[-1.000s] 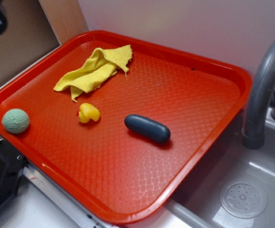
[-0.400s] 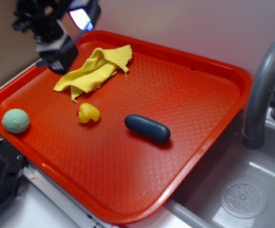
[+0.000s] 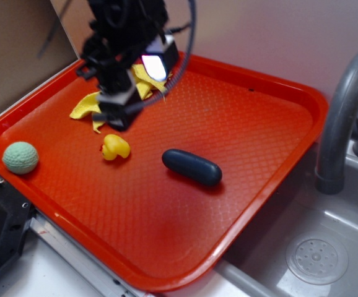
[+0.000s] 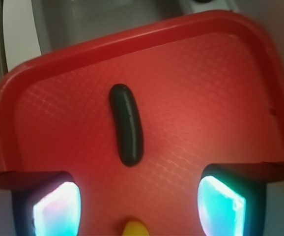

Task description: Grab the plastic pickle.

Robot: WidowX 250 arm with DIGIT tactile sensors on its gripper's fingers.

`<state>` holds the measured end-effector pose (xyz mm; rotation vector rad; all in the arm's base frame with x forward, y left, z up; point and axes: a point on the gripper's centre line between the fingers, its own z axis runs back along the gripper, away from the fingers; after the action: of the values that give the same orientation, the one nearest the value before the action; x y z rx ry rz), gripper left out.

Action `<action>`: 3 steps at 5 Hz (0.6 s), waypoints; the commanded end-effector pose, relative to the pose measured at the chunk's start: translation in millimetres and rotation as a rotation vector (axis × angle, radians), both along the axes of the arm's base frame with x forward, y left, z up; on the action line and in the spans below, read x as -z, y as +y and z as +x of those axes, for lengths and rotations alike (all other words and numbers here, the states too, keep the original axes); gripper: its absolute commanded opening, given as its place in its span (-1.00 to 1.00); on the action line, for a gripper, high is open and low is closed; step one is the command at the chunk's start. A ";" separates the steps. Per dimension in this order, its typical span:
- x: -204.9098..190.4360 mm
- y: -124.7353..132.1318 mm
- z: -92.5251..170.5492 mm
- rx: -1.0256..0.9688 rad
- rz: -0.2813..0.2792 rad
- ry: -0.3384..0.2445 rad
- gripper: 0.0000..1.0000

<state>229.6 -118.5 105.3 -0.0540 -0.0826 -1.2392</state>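
Two fingers (image 4: 56, 209) of the gripper (image 4: 139, 206) frame the bottom of the wrist view, set wide apart with nothing between them but bare tray and the tip of the yellow rubber duck (image 4: 135, 228) at the lower edge. At first no arm showed over the tray at all; since then it has swept in from the upper left, and the gripper (image 3: 118, 117) now hangs above the yellow cloth (image 3: 86, 106), just behind the duck (image 3: 115, 147).

The plastic pickle (image 4: 126, 124) lies ahead of the jaws, beyond the duck, running lengthwise away from the wrist camera. In the exterior view the pickle (image 3: 192, 167) rests flat near the middle of the red tray (image 3: 290, 93), unmoved across all three moments, as are the duck and the pale green dimpled ball (image 3: 20, 157) at the tray's left edge.

So this is the approach, not the grasp: the gripper is apart from the pickle and appears well above the tray. The open span looks ample to straddle the pickle across its narrow width. What remains, I judge, is travel past the duck, then descent; the duck sits in that path and could be nudged if the gripper drops early.
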 end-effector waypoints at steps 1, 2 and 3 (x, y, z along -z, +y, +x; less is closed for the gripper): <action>34.0 -28.5 3.0 0.094 0.079 0.039 1.00; 51.5 -35.2 3.5 0.147 0.140 0.062 1.00; 60.7 -43.0 -1.0 0.212 0.173 0.065 1.00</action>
<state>233.9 -152.9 35.5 0.0344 0.1360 -1.4261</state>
